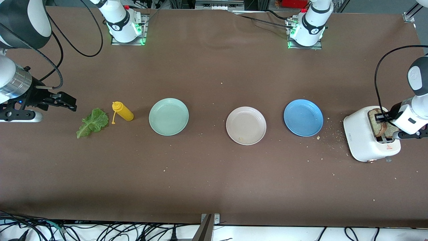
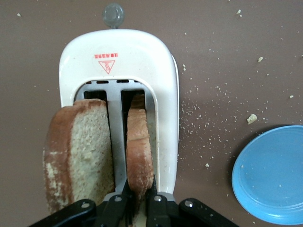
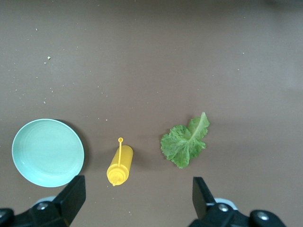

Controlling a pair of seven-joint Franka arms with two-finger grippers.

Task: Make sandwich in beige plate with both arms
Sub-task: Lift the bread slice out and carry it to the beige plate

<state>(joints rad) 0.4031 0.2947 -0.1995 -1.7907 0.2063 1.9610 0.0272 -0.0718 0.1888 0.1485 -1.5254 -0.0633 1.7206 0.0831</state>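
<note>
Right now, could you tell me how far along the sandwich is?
Nothing is assembled yet: the beige plate holds only a crumb. In hand: the left claw is closed on one of two bread slices in the toaster. The right claw hangs open at its end of the table, near the lettuce leaf. Left to do: both slices and the leaf onto the plate.
</note>
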